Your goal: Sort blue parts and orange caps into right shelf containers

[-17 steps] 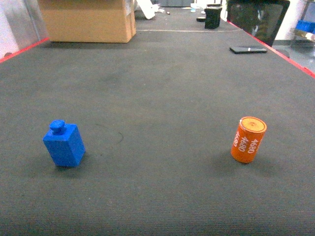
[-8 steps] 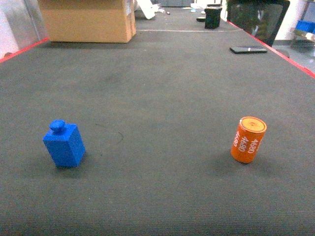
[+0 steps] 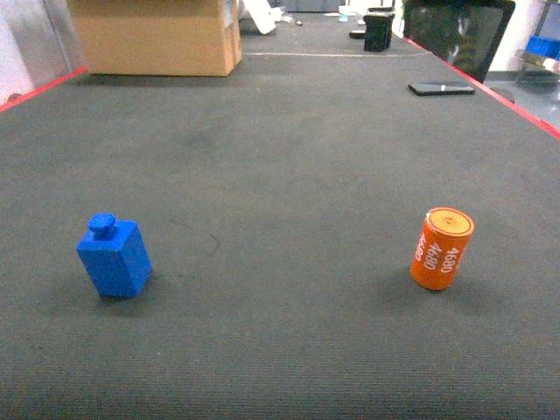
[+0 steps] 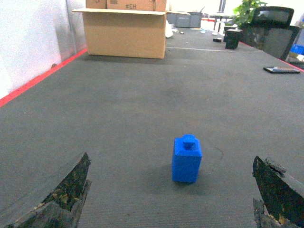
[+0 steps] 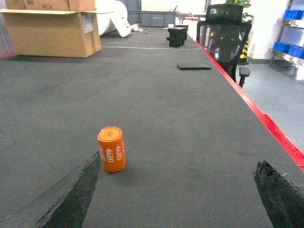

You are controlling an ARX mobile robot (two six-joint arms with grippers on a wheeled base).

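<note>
A blue part (image 3: 114, 258), a small block with a knob on top, stands upright on the dark mat at the left. An orange cap (image 3: 442, 248) printed "4680" stands upright at the right. In the left wrist view the blue part (image 4: 186, 159) is ahead of my left gripper (image 4: 170, 161), which is open and empty. In the right wrist view the orange cap (image 5: 111, 149) stands just ahead of the left finger of my open, empty right gripper (image 5: 178, 159). Blue shelf containers (image 5: 294, 14) show on a rack far to the right. Neither gripper appears in the head view.
A cardboard box (image 3: 156, 35) stands at the back left. A black phone (image 3: 441, 87) lies at the back right near the red table edge (image 3: 525, 109). A black office chair (image 5: 223, 33) stands beyond that edge, and a small black object (image 3: 379, 31) sits far back.
</note>
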